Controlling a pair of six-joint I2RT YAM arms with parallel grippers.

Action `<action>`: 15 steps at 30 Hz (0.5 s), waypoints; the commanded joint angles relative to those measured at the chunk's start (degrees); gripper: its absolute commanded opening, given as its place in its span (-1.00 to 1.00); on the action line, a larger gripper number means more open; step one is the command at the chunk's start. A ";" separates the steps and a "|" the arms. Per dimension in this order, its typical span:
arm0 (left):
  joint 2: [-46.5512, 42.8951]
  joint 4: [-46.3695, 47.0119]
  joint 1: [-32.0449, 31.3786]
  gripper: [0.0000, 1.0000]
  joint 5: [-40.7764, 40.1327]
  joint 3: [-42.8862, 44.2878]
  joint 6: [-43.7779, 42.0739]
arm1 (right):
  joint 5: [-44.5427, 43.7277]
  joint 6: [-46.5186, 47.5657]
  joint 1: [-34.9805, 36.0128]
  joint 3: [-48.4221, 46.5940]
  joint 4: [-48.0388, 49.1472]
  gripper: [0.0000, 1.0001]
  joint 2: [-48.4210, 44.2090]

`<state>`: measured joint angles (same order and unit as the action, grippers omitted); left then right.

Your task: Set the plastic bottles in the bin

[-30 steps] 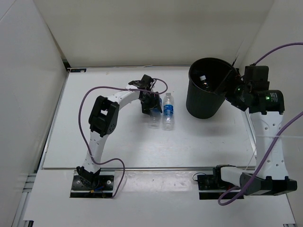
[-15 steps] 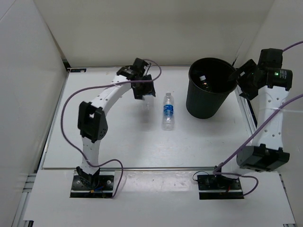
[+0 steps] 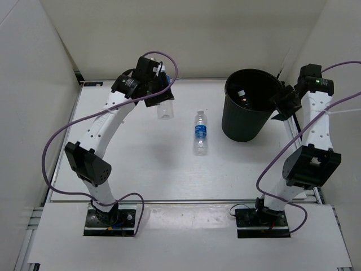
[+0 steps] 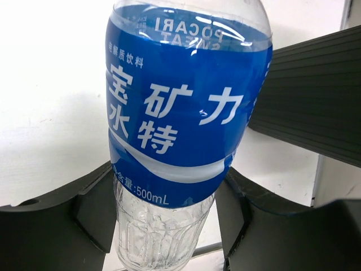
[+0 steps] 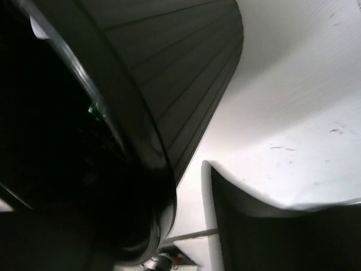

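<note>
Bottle with a blue label [image 3: 164, 111] is pinched tight in the left gripper [image 3: 161, 100], up over the table's [image 3: 141, 164] back left. A second bottle [image 3: 200, 132] lies flat mid-table. The right gripper [image 3: 280, 101] is at the bin's [image 3: 240, 127] rim; I cannot tell if it grips.

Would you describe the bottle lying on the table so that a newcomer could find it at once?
Start at the black bin at the back right of the table. Just left of it, not touching, a clear bottle with a blue label lies flat on the white surface. The other blue-labelled bottle is held in the left gripper.
</note>
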<state>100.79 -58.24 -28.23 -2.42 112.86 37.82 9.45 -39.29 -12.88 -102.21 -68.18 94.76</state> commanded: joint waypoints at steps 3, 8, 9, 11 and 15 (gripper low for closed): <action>-0.51 -1.70 -0.07 0.21 0.83 5.34 -0.82 | 3.11 1.49 -0.30 0.78 1.83 -0.43 -0.89; 1.42 -0.92 -0.07 0.26 1.97 10.45 -0.82 | 4.61 2.64 -0.30 4.12 1.30 -0.86 -3.88; 1.42 -0.91 -0.07 0.26 2.58 11.06 -0.82 | 5.13 3.16 -0.30 4.65 0.43 -0.88 -5.27; 1.42 -0.12 -0.07 0.28 3.11 11.07 -0.29 | 5.14 3.16 -0.30 6.14 -0.45 -0.97 -7.12; 0.81 1.28 -0.07 0.31 4.34 11.07 0.84 | 4.43 3.69 -0.30 6.85 -3.52 -0.99 -11.79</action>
<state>103.42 -58.24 -28.23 0.01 122.37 38.02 11.09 -36.58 -13.02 -94.50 -70.37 88.62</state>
